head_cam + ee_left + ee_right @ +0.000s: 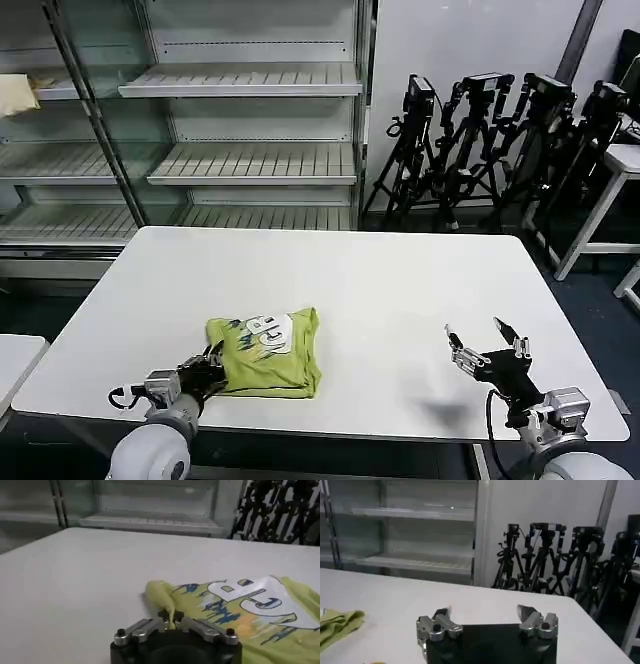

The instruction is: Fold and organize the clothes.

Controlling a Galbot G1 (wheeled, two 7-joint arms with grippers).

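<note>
left gripper (pixel 171 621) fingers pinch the T-shirt (pixel 267 350) edge, right gripper (pixel 484 344) spread wide and idle; any tug could unravel that fold on the desk (pixel 380 290)

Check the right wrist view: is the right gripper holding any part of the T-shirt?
No. The right gripper is open with nothing between its fingers, and the T-shirt lies apart from it on the white table.

One T-shirt (pixel 266 352), two end effectors
</note>
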